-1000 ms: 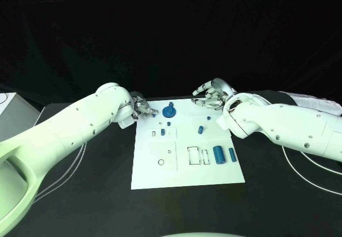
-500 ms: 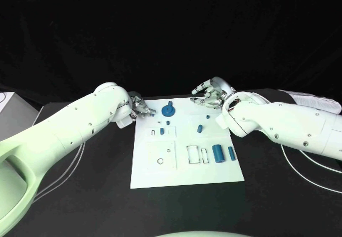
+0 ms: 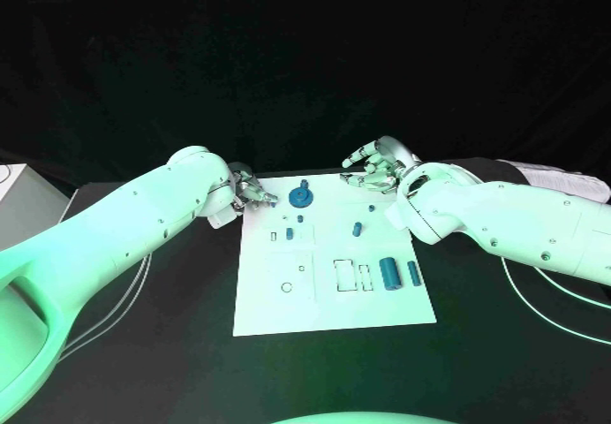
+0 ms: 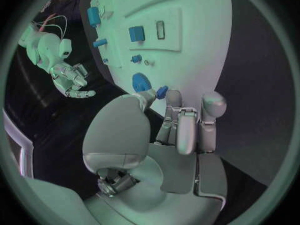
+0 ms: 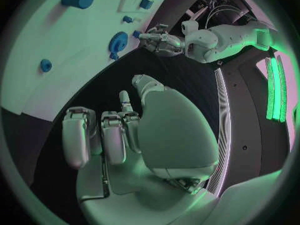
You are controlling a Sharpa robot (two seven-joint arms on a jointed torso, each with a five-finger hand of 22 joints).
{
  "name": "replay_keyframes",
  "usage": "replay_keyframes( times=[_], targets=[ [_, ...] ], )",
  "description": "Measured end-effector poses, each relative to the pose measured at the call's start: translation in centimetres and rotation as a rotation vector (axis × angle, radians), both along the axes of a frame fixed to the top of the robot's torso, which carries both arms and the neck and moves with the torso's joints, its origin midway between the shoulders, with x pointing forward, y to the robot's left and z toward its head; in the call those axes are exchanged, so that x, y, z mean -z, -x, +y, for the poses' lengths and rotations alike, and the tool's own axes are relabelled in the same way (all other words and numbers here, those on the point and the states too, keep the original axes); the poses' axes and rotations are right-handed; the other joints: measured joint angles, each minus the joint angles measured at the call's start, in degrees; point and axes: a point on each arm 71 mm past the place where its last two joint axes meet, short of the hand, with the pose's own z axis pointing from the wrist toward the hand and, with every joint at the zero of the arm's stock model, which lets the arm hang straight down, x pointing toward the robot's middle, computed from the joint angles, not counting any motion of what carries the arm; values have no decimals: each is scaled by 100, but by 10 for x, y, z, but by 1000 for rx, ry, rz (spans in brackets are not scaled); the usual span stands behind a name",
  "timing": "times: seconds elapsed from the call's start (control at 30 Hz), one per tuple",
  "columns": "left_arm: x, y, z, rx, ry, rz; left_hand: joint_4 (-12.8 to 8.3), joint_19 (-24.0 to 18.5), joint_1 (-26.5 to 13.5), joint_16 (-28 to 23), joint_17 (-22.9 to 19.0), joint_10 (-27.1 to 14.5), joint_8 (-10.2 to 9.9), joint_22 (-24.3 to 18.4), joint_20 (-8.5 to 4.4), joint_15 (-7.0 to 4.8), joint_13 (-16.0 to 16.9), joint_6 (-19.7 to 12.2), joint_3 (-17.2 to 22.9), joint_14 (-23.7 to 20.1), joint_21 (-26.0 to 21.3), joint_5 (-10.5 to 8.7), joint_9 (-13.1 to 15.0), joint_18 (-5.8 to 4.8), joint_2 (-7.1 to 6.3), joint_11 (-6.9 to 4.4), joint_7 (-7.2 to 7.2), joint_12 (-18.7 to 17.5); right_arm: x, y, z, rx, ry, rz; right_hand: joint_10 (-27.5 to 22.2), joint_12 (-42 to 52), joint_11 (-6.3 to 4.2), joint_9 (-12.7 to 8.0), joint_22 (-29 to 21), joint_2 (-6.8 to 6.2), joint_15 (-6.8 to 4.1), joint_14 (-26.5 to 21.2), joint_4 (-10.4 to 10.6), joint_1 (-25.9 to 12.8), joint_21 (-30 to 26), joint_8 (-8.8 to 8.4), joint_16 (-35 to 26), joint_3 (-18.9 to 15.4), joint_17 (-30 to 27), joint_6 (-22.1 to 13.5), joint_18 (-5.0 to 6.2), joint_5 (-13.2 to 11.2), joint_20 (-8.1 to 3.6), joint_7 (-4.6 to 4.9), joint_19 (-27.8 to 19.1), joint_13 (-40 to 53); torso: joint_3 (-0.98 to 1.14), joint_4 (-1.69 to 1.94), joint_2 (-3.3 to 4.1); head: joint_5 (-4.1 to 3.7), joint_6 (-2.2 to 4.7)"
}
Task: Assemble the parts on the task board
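Observation:
The white task board [image 3: 331, 305] lies in the middle of the black table. My left hand [image 3: 251, 196] is at the board's far left corner and pinches a small blue part [image 4: 162, 91] between thumb and a finger, beside the round blue knob [image 3: 300, 196]. My right hand [image 3: 373, 168] hovers just past the board's far edge with its fingers loosely bent and apart, holding nothing. Small blue parts [image 3: 289, 234] [image 3: 358, 230] lie mid-board. Two larger blue cylinders [image 3: 389, 275] [image 3: 414, 274] lie near the right edge.
A white box [image 3: 26, 199] stands at the table's left edge. Thin cables [image 3: 535, 291] trail over the table to the right of the board, and others [image 3: 127, 291] run along its left side under my left arm.

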Motion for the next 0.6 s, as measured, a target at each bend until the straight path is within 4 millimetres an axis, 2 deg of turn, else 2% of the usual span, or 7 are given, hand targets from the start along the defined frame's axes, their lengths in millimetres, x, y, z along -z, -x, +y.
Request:
replay_keyframes(
  times=[0.37, 0.6],
  targets=[
    [0, 0, -1, 1, 15, 2, -21, 0, 124, 0, 0, 0, 28, 0, 0, 0, -65, 0, 245, 0, 0, 0, -38, 0, -27, 0, 0, 0, 0, 0, 0, 0, 0, 0, 0, 0, 0, 0, -1, 0, 0, 0, 0, 0, 0, 0, 0, 0, 0, 0, 0, 0, 0, 0, 0, 0, -4, 1, -1, -3, -8],
    [-1, 0, -1, 3, 28, 3, -29, 0, 305, 0, 0, 0, 71, -1, 0, 0, -132, 0, 557, 0, -1, 0, -75, 0, -63, 0, 0, -1, 0, 0, 1, 0, 0, 0, 0, 0, 0, 0, -1, -31, 0, 0, -8, -31, 0, 0, 0, 40, 0, 0, 0, 0, 0, 0, 0, 0, -6, 2, 1, -3, -22]
  ],
)
